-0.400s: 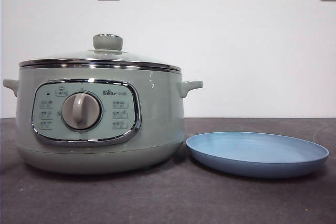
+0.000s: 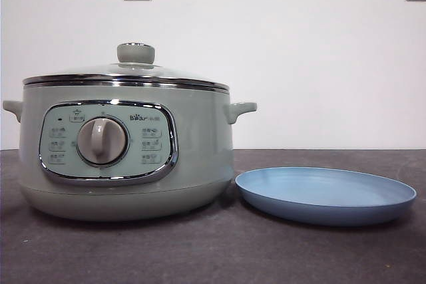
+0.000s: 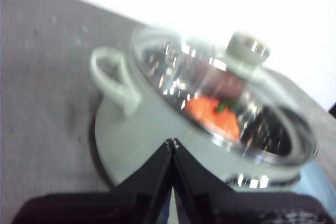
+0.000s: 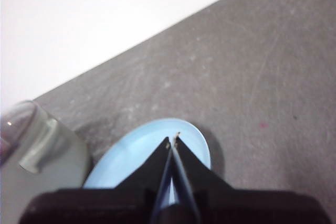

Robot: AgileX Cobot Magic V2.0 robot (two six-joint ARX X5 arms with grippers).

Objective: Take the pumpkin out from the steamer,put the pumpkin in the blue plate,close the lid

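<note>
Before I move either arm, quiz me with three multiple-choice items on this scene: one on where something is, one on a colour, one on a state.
1. Where is the pumpkin?
A. On the plate
B. Inside the steamer, under the lid
C. On the table beside the steamer

2. What colour is the plate?
A. Light blue
B. White
C. Orange

3. How does the lid stand?
A. Lying on the table
B. Held up by a gripper
C. Seated on the steamer's rim

Key:
1 B: the left wrist view shows orange with a green stem through the glass, inside the steamer.
2 A: both the front and right wrist views show a light-blue plate, with nothing on it.
3 C: the front view shows its chrome rim resting on the pot, and the left gripper and right gripper are both shut and holding nothing.
</note>
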